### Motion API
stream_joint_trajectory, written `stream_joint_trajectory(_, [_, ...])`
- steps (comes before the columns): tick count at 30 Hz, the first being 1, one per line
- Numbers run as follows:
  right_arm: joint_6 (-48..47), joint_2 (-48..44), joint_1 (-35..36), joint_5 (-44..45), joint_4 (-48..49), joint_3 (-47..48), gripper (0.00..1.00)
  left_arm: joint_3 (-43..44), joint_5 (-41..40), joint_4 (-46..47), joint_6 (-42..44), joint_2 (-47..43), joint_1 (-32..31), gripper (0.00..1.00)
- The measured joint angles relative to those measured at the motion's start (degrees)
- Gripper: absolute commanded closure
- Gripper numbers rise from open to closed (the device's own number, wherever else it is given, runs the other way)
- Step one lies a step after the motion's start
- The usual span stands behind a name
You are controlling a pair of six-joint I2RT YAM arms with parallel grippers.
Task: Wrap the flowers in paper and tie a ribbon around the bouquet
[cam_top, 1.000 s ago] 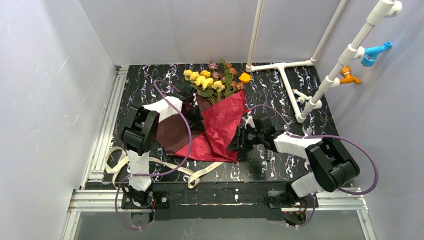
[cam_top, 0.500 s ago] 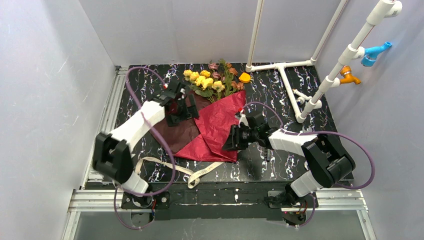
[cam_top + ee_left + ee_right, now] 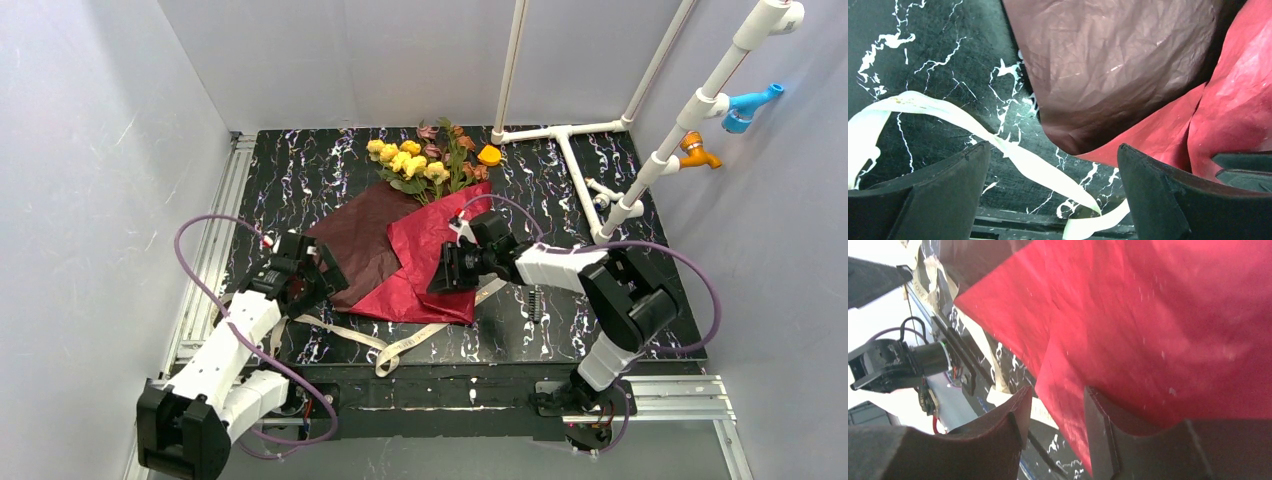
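The crinkled thin paper sheet (image 3: 405, 285) shows bright red on one face and dull maroon-brown on the other. The artificial flowers (image 3: 415, 165), upper centre, are yellow and dusty pink with green leaves. The floppy fabric ribbon (image 3: 415, 343) is cream, and the desk (image 3: 300, 165) is black, veined white.

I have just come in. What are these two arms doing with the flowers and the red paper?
The flowers lie on the red paper, which is folded loosely over their lower ends. The right gripper is at the paper's right flap, jaws apart. The left gripper hangs open above the beige ribbon, which lies loose on the table, not yet tied.
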Motion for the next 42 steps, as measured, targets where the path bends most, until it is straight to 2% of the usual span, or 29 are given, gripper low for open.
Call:
stream_joint_trajectory(5, [-0.7, 5.01, 0.0, -0.02, -0.26, 5.7, 0.48, -5.35, 4.31, 3.96, -1.29, -3.1, 5.7, 0.08])
stream_joint_trajectory(12, [-1.46, 8.09, 0.0, -0.11, -1.01, 10.69, 0.48, -10.14, 10.03, 11.8, -4.31, -0.22, 8.55, 0.17])
stream_joint_trajectory(19, [-2.4, 9.64, 0.13, -0.5, -3.37, 13.73, 0.49, -14.71, 11.56, 18.29, -7.26, -0.09, 10.78, 0.27])
stream_joint_trajectory(22, [-2.36, 10.32, 0.72, -0.5, -3.32, 14.45, 0.52, -15.91, 11.82, 20.7, -7.63, 0.42, 11.39, 0.36])
stream_joint_trajectory(26, [-2.12, 12.68, 2.73, -0.52, -3.21, 15.67, 0.62, -16.09, 13.0, 24.61, -7.76, 2.93, 11.69, 0.45])
stream_joint_trajectory(30, [-0.87, 14.73, 4.39, -0.7, -3.02, 15.96, 0.68, -16.61, 14.1, 28.17, -7.56, 4.74, 11.72, 0.57])
stream_joint_trajectory(34, [0.22, 17.73, 5.35, -0.94, -2.58, 17.92, 0.69, -17.11, 14.71, 30.1, -7.26, 5.79, 11.72, 0.71])
stream_joint_trajectory(38, [0.72, 19.54, 5.68, -1.07, -1.79, 19.32, 0.69, -17.46, 15.78, 31.58, -6.62, 7.04, 11.74, 0.91])
stream_joint_trajectory(41, [1.2, 20.87, 5.68, -1.62, -0.92, 19.93, 0.69, -17.46, 16.96, 32.26, -5.7, 7.67, 11.74, 1.0])
stream_joint_trajectory(42, [1.46, 21.11, 5.68, -2.05, -0.52, 19.96, 0.69, -17.44, 17.29, 32.33, -5.33, 7.65, 11.74, 1.0])
